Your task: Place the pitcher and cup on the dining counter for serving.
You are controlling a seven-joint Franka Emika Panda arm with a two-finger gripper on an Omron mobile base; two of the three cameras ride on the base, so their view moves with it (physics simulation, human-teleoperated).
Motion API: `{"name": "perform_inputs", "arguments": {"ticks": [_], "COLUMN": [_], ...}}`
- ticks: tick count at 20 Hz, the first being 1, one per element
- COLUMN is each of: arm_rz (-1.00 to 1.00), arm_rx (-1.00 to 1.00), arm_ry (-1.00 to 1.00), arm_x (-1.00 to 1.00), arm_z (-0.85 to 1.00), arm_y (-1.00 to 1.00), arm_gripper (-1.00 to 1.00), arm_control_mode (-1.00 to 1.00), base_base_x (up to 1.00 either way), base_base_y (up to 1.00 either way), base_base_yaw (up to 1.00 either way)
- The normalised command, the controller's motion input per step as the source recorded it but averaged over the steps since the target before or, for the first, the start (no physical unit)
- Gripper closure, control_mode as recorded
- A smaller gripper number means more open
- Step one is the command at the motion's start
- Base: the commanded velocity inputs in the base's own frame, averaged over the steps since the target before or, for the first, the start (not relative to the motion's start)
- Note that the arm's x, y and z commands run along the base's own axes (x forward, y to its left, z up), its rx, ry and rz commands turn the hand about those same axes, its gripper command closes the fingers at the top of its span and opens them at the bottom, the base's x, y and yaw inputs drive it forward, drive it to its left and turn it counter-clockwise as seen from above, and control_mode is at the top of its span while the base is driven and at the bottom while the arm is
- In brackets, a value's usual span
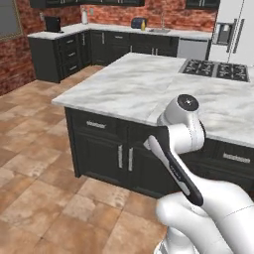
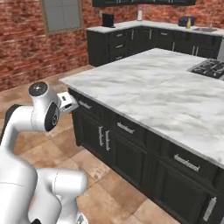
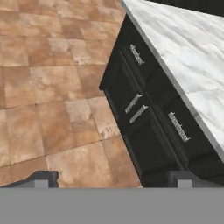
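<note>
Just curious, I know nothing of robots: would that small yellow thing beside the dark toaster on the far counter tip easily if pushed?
The small yellow thing looks much smaller than the dark toaster beside it, so probably light. It seems upright and narrow, so a high nudge might tip it. Its material is too distant to judge.

The arm point(image 1: 181, 134) is folded low before the dining counter point(image 1: 129, 84), whose cooktop point(image 1: 216, 69) sits far right.

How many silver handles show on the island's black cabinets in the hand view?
4: a drawer handle by the corner, two door handles together, another drawer handle further along. Others may be out of frame.
</note>
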Motion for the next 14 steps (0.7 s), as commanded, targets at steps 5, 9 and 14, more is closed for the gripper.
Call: {"name": "perform_inputs", "arguments": {"ticks": [5,9,14], "arm_rz": [0.00,0.00,0.00], "arm_rx": [0.00,0.00,0.00], "arm_ry": [0.00,0.00,0.00], "arm_x": [0.00,0.00,0.00], "arm_z": [0.00,0.00,0.00], "arm_y": [0.00,0.00,0.00], "arm_gripper": [-1.00,-1.00,-1.00], "arm_control_mode": [1.00,1.00,1.00], "base_base_x": [0.91,1.00,1.00], "base_base_y": [1.00,1.00,1.00], "base_base_yaw": [0.11,-0.06,-0.18]}}
